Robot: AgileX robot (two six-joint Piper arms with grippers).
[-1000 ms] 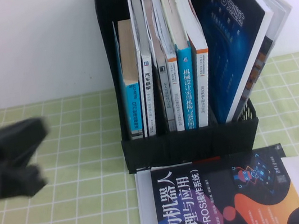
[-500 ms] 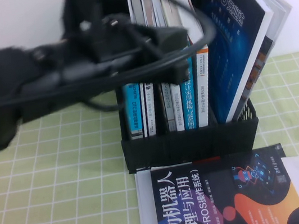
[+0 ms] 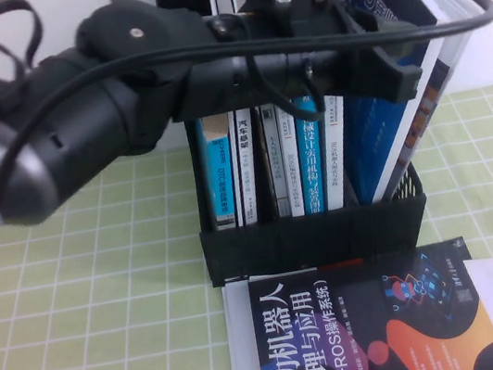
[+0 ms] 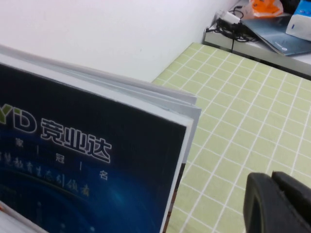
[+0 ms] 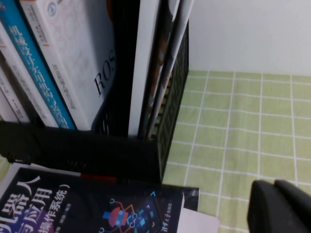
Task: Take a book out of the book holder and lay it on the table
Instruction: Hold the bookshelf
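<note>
A: Listing from the high view: tall black plastic upright book holder (image 3: 315,235), on the light green grid-cloth table (image 3: 104,292), slots full. We take the thin white paperback (image 3: 247,152) in a left slot for the task's book: upright, not lifted. Nothing of the task looks done.

B: Agreed. Left gripper (image 3: 401,78) is up beside the leaning dark blue glossy book (image 3: 380,23), its arm covering some of the book tops. The black-and-orange paperback (image 3: 373,334) lies flat out front, cut off at the picture's edge.

A: Left wrist view: fingers pressed together, holding nothing, and the blue cover shows. We cannot see the white paperback here.

B: Right wrist view: right gripper (image 5: 279,206) high over the cloth near the holder's mesh side, fingers together, empty. The white paperback is out of frame.
</note>
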